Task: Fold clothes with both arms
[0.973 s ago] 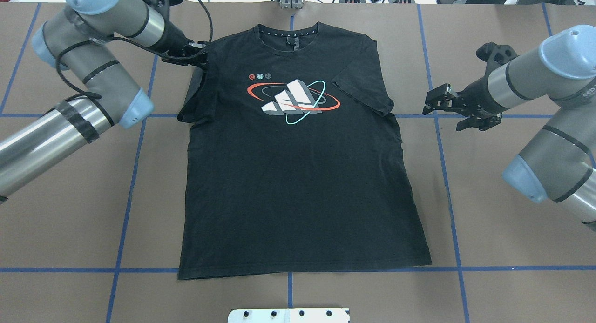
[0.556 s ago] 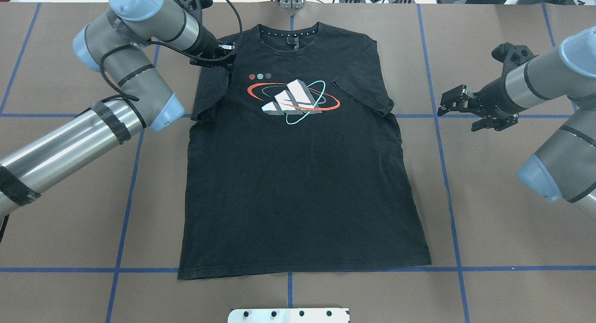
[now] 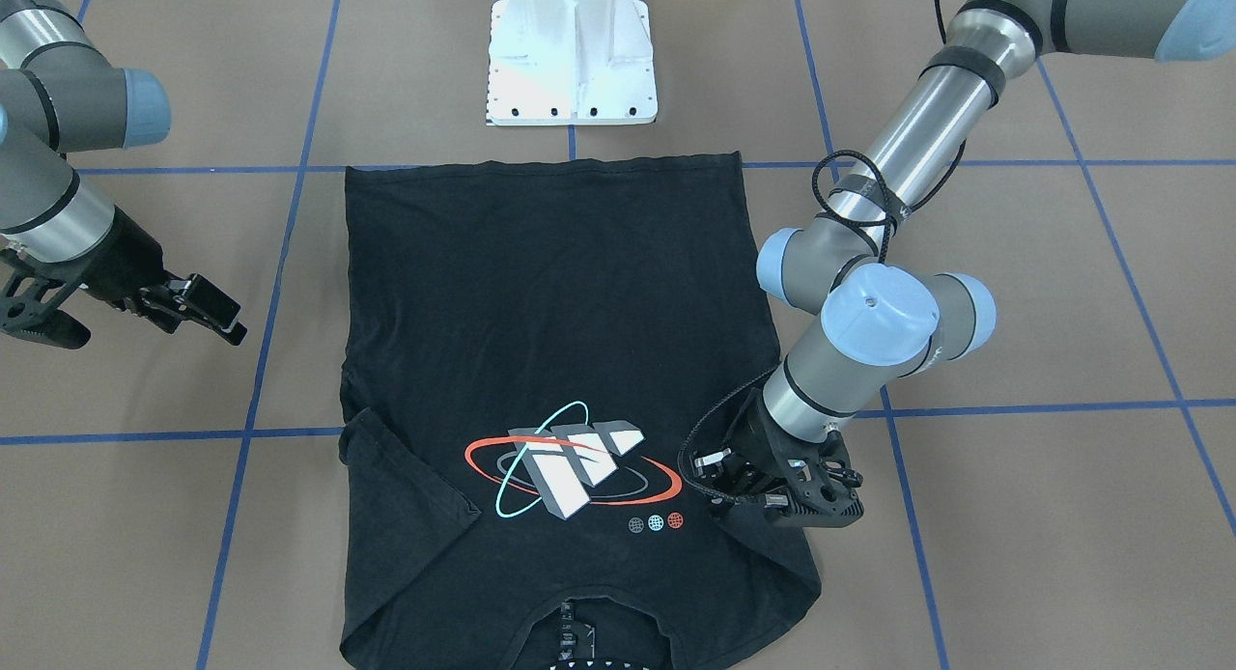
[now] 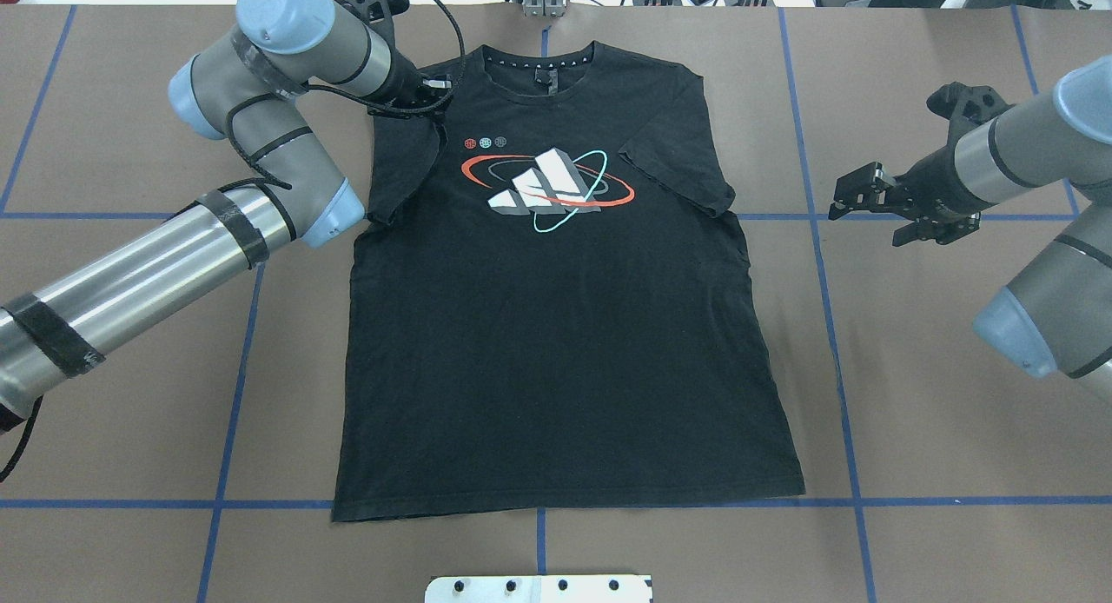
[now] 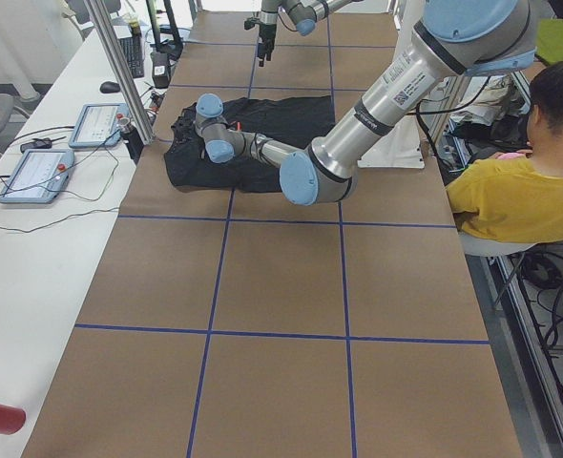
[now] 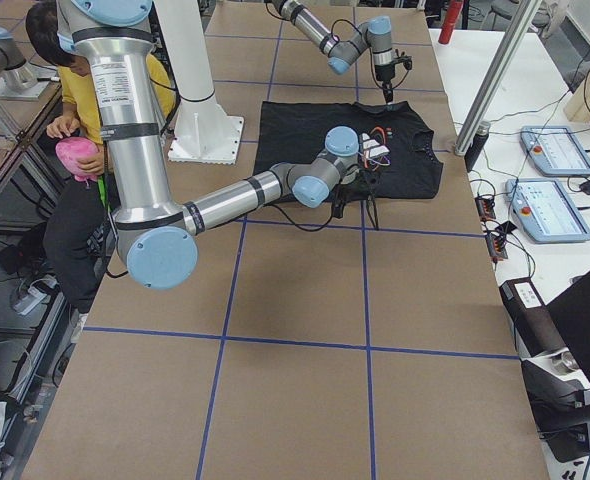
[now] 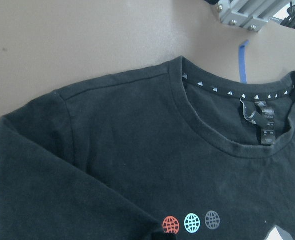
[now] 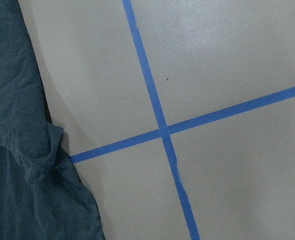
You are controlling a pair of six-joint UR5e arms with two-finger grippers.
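1. Black left gripper sits at the shirt's shoulder, jaws seemingly pinched on the sleeve, likely to fold it inward.
2. The shirt lies flat and print up on the table, its collar away from the robot.
3. Right gripper hovers beside the other sleeve with jaws apart, probably awaiting its turn.

A rumpled edge of the dark T-shirt lies left of crossing blue tape lines on the table.
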